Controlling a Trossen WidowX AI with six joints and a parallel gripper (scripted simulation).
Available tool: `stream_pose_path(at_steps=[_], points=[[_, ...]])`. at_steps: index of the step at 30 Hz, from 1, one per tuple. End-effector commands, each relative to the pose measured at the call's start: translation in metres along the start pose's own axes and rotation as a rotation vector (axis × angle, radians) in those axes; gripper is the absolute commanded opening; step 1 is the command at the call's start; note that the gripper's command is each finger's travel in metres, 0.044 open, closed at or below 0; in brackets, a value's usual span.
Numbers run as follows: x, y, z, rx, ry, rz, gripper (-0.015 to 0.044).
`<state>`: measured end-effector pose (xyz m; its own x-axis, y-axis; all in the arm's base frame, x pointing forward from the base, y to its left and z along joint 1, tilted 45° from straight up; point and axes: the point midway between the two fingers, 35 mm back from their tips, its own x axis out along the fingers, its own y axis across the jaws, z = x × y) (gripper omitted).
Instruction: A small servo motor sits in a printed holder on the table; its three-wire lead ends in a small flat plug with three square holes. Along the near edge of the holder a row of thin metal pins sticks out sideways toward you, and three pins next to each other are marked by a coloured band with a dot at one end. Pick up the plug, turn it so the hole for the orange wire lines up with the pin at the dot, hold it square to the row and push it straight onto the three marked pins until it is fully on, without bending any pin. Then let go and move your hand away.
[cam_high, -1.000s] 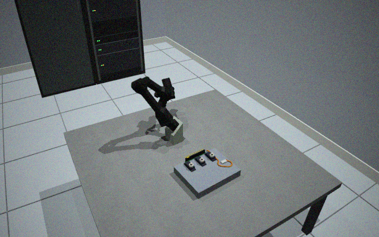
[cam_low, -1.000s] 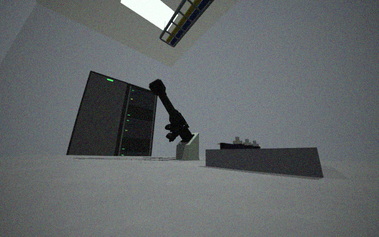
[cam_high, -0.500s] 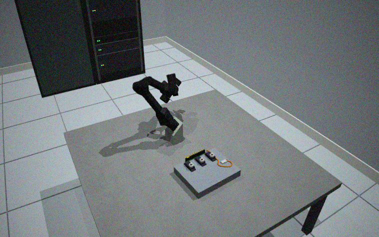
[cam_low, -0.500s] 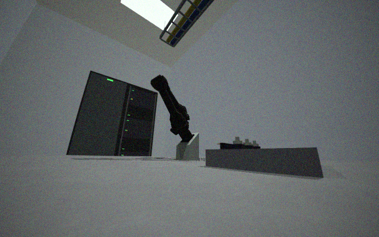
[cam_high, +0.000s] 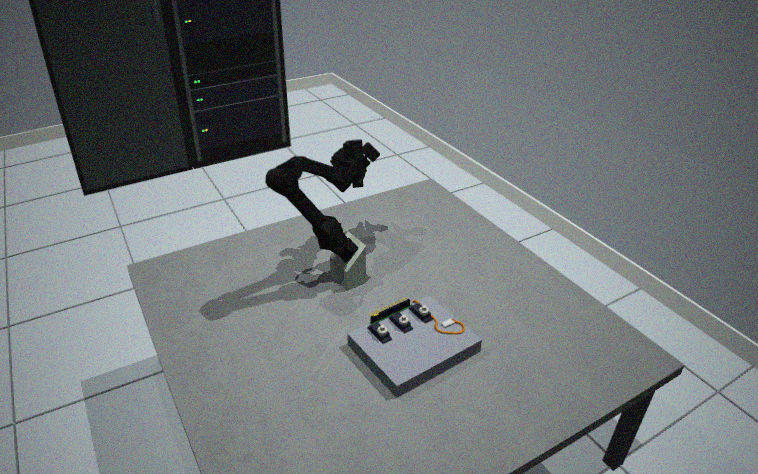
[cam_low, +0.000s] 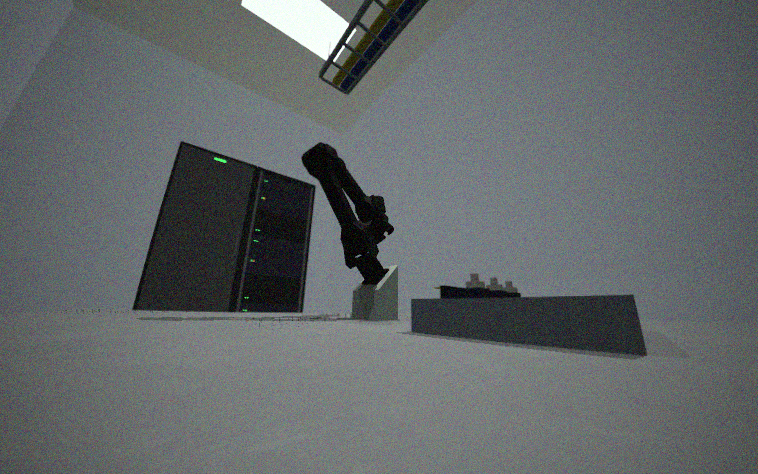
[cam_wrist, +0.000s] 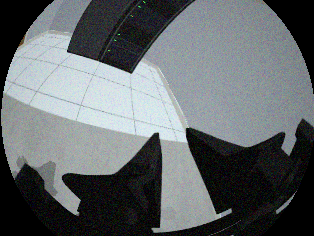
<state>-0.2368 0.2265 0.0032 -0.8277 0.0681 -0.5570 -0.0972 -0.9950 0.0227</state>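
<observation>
The white plug (cam_high: 448, 323) lies on the light grey block (cam_high: 410, 357) (cam_low: 525, 324), at the end of the looped orange lead (cam_high: 449, 333). The lead runs to the rightmost of three dark servos (cam_high: 423, 310). A black pin header (cam_high: 391, 310) (cam_low: 452, 292) with yellowish pins stands along the block's edge facing the arm base. The marked band and dot are too small to make out. My gripper (cam_wrist: 172, 134) is partly open and empty, with a narrow gap between its dark fingers. It is high above the table near the arm base, well away from the plug.
The arm (cam_high: 304, 204) (cam_low: 338, 206) rises from a pale angled base (cam_high: 356, 271) (cam_low: 374, 301) behind the block, on the grey table (cam_high: 268, 380). White servo horns (cam_high: 382, 330) (cam_low: 475, 281) stick up near the header. A dark server cabinet (cam_high: 122, 95) (cam_low: 195, 234) (cam_wrist: 130, 45) stands beyond the table.
</observation>
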Motion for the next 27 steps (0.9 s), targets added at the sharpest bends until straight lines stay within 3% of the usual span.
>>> stream_pose_path(at_steps=[1,15,27], points=[[-0.012,-0.019,0.001,0.036,0.0,-0.075,0.0115],[-0.068,-0.077,-0.005,0.135,-0.01,-0.332,0.0115],[-0.154,-0.131,-0.022,0.279,-0.018,-0.654,0.0115]])
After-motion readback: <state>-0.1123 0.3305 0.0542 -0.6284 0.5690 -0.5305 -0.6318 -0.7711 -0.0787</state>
